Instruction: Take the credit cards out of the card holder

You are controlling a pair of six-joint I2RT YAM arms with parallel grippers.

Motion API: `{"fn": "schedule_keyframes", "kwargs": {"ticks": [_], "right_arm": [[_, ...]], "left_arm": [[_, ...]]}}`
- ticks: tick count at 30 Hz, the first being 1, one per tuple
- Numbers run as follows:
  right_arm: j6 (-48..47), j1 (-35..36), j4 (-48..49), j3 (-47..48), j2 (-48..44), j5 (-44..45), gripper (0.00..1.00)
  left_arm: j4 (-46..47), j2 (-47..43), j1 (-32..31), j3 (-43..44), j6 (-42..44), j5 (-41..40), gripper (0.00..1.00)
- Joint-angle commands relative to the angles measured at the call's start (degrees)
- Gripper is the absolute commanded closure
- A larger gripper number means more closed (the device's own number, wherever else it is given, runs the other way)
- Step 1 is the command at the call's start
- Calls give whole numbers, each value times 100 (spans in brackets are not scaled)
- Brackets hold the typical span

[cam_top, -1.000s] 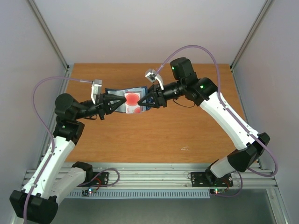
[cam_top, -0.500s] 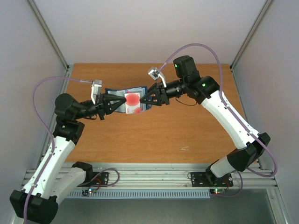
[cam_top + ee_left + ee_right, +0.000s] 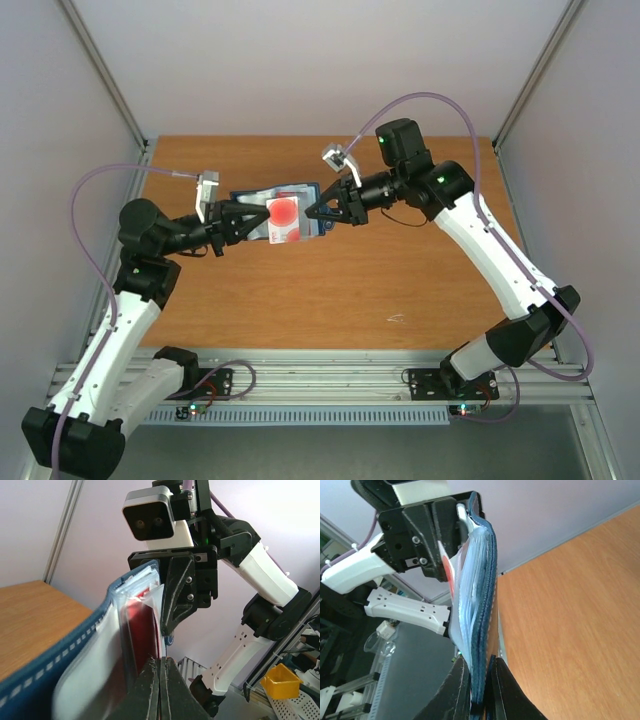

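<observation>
Table (image 3: 400, 270) lies beneath the card holder (image 3: 300, 191), which is held open in the air between both arms. The right claw (image 3: 312, 212) is clenched on its navy edge. The left claw (image 3: 262, 222) is pinched thin on the pale card (image 3: 284, 212) with the red circle. The holder looks soft and floppy, the cards stiff, light and slick, so take a card by its exposed edge and pull straight along the pocket.
</observation>
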Motion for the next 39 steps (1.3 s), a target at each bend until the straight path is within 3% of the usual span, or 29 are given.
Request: {"fn": "schedule_keyframes", "kwargs": {"ticks": [1,7,10,11,13,15,17,19,22,26,29,35,39], "right_arm": [[-296,-275,-428,142,-184,91,99],[-347,-521,-655,122,-330,297,99],[-188,-1095,-753,-54,-484,953,99],[-128,-1271,-877,-58,-505,1217,99],[-185,-1540,-1198,29,-509,1713,99],[-271,-1580,-1426,99,-540,2239,99],[-305,-1581,-1604,136,-561,2539,99],[-347,-1581,-1780,173,-580,2660,99],[-350,-1581,-1737,13,-692,2642,99],[-274,-1581,-1487,-310,-834,2559,99],[-297,-1581,-1494,-447,-836,2590,99],[-308,-1581,-2059,-276,-529,3860,99],[-341,-1586,-2094,-307,-455,3962,99]], "left_arm": [[-122,-82,40,37,316,169,100],[-838,-72,196,86,815,-81,100],[-2377,53,334,375,1814,-56,100],[-3370,162,339,532,2360,87,100],[-5538,522,280,882,4975,26,100],[-7394,1135,103,1209,7655,-655,100],[-8609,1741,-263,1434,9542,-1853,100],[-9164,2260,-467,1616,10692,-2569,100],[-9683,3064,-638,2008,11650,-3284,100],[-9581,4061,-788,2413,12179,-4043,100],[-9000,4629,-804,2770,12066,-4209,100],[-8794,5632,-803,3271,12216,-4658,100],[-8572,6002,-803,3466,12103,-4711,100]]}}
